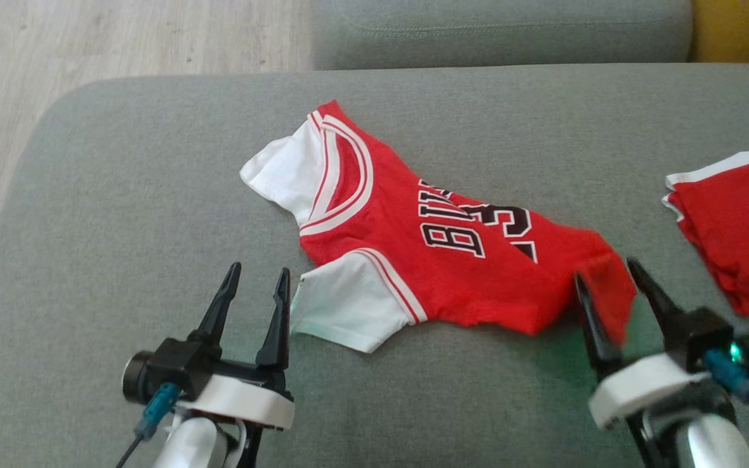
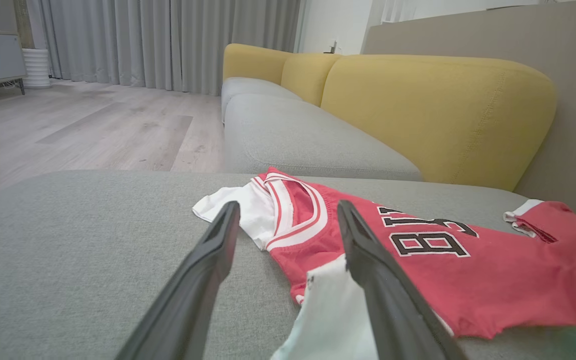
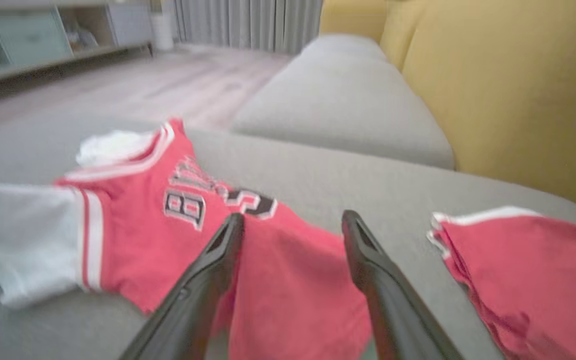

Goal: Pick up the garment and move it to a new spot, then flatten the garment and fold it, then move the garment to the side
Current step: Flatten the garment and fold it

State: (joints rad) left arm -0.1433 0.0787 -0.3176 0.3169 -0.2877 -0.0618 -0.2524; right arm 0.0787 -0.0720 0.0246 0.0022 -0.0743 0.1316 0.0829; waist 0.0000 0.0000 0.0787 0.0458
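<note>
Right tool [image 1: 605,273]: fingers spread wide, clamped on nothing. The hem corner of the small red jersey-style shirt [image 1: 413,247] w/ white short sleeves & black lettering sits btw them, rucked up. It's not pinched, as far as head & right wrist views show. Left tool [image 1: 259,270]: fingers also apart, empty, low over the cushion. Its inner finger is just beside the edge of the near white sleeve [image 1: 348,305]; touching or not, can't tell.

Shirt lies front-up on the grey fabric sofa cushion [image 1: 121,227], approx mid-cushion, straight ahead of both tools. Long axis runs slantwise: striped collar [image 1: 342,175] at far left, hem at near right. So left tool is nearer the sleeve/shoulder end, right tool nearer the hem end. Each has its own end in front of it, no crossing needed. Body is creased: lettering buckled mid-chest, hem corner turned up.

Further out, a plain red cloth piece w/ white edging [image 1: 738,221] lies on the same cushion, off to the right & apart from the shirt. Not the task's thing.

Judgement: shirt looks set down at its spot, flattening not yet done. Next move prob. a pull along that slant axis, left tool at sleeve/shoulder, right tool at hem, drawing ends apart. Risk: a grab at the sleeve alone stretches only the sleeve & leaves the body creased.
</note>
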